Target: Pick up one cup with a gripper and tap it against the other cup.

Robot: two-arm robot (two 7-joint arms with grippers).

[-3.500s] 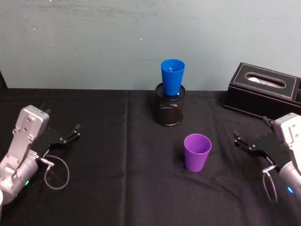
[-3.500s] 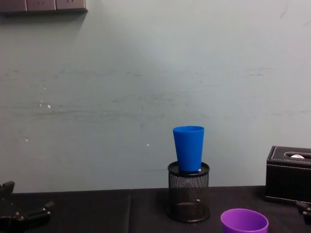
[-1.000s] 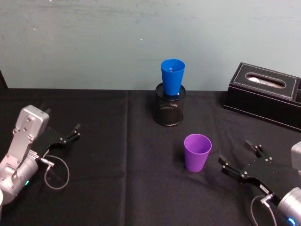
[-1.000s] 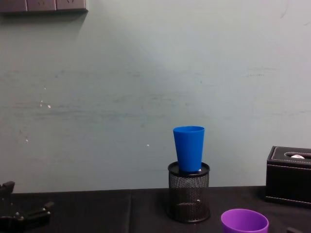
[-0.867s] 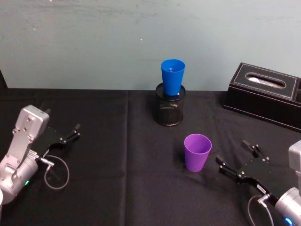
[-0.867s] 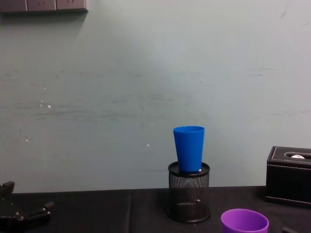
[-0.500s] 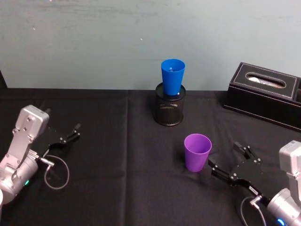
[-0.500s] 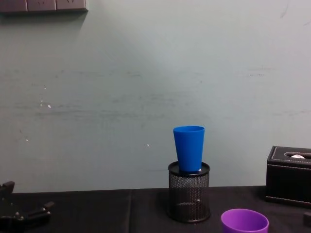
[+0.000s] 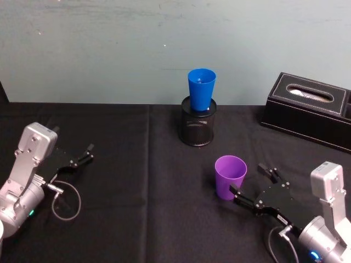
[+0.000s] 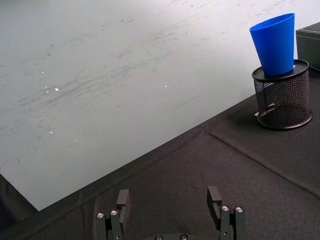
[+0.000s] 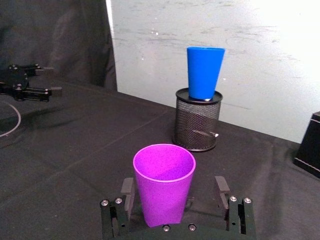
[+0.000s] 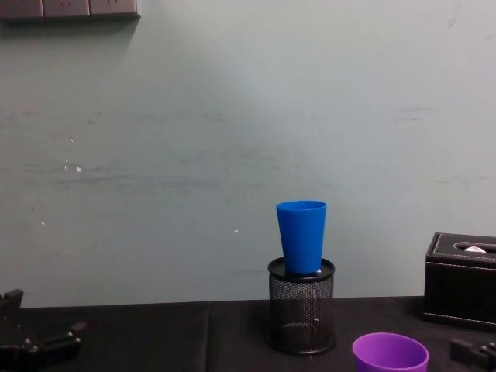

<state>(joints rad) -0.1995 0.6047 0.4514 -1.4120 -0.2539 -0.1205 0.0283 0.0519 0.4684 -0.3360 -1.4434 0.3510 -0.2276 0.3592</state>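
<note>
While the purple cup (image 9: 230, 177) stands upright and mouth-up on the black-clothed table (image 9: 137, 213), right of the table's middle and toward its near edge, the right gripper (image 9: 249, 179) lies low over the cloth just beside it, on the side of the table's right edge. Its fingers (image 9: 236, 192) are spread wide apart and pinch nothing. In the right wrist view the cup's lower body shows between the two black fingers (image 11: 127, 188), with a gap on each side; from the head view, one fingertip sits close against the cup's base and the other stands off to the right. I cannot tell whether the cup is truly between them or only at their mouth, or whether the nearer tip touches it. The blue cup (image 9: 201, 89) stands upright on top of an upturned black mesh pen holder (image 9: 197, 130) near the table's far edge, well apart from the purple cup and behind it. A black tissue box (image 9: 310, 109) sits at the far right corner. The left gripper (image 9: 82, 156) rests near the table's left edge, its fingers (image 10: 123, 200) also spread and empty.
</note>
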